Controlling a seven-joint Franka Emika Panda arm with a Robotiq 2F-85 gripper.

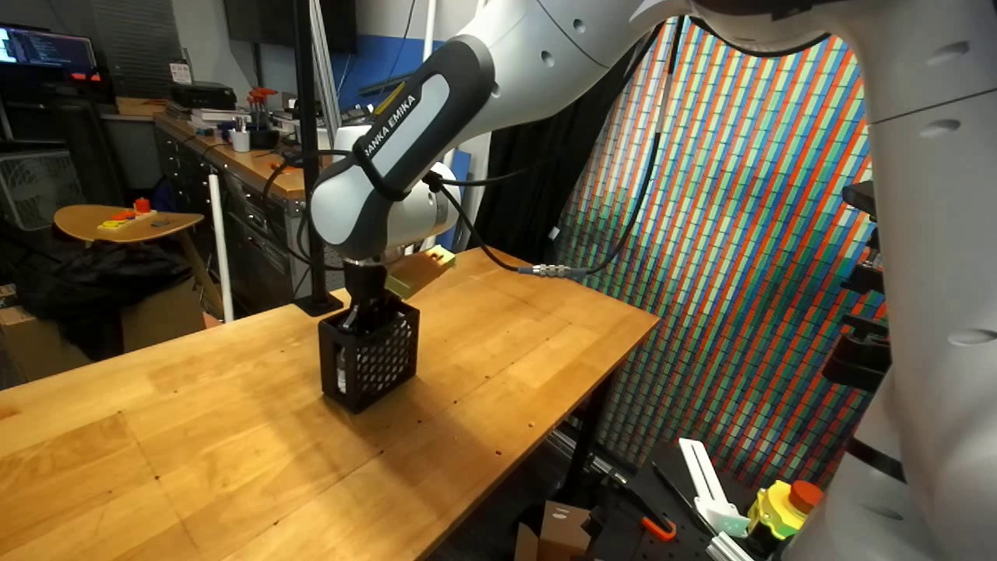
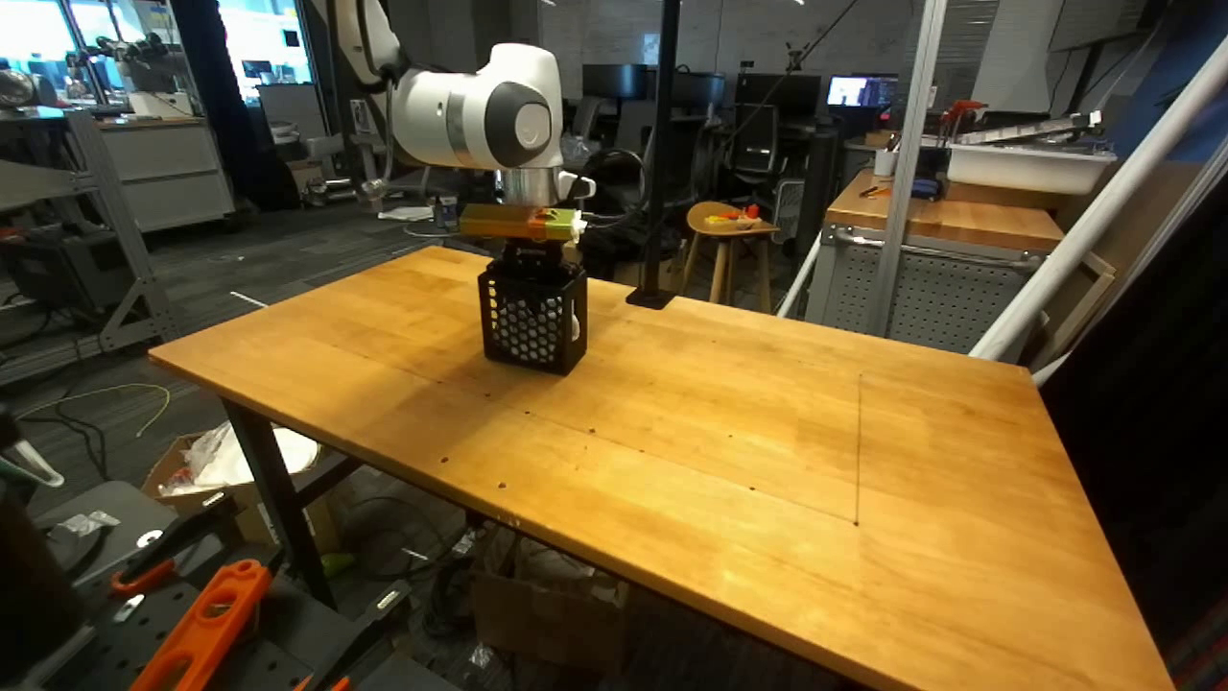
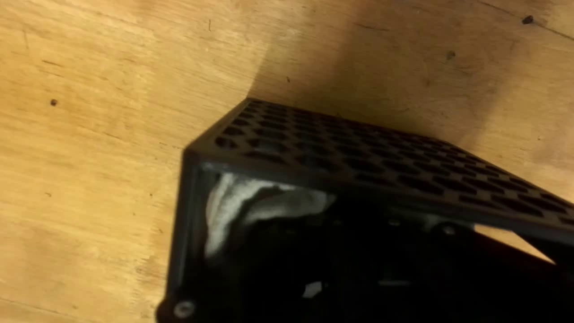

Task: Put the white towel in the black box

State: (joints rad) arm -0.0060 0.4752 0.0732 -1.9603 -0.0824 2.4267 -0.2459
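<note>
From the left in my wrist view, the white towel [image 3: 223, 206] shows bunched at a corner inside the black box [image 3: 269, 172], below the rim. Pale cloth also shows through the gap in the narrow side in both exterior views, so I judge the placing nearly done. Further right the inside goes black. My gripper [image 1: 374, 312] reaches down past the rim with its tips hidden, and I cannot tell whether they are parted or pinching cloth.

That doubt is my chief worry. If I am holding a fold, lifting would drag the towel out. If I spread wide in so narrow a space, a finger could push a wall or snag in the honeycomb holes, and the box, if it is light, could tip or rise with me. A slanted retreat could catch the rim; straight up and slow looks safest.

The wooden table [image 1: 179, 436] runs in from the left of an exterior view, grain and small dark holes showing; a black post [image 1: 308, 109] stands at its far edge, then comes the box, upright. Across the room, left to right, I have a lit monitor [image 1: 47, 48], a stool [image 1: 78, 222] with a red block [image 1: 142, 206], a cluttered workbench [image 1: 253, 164], a striped multicoloured panel [image 1: 724, 273] and, low down, what looks like a red stop button [image 1: 804, 496].
</note>
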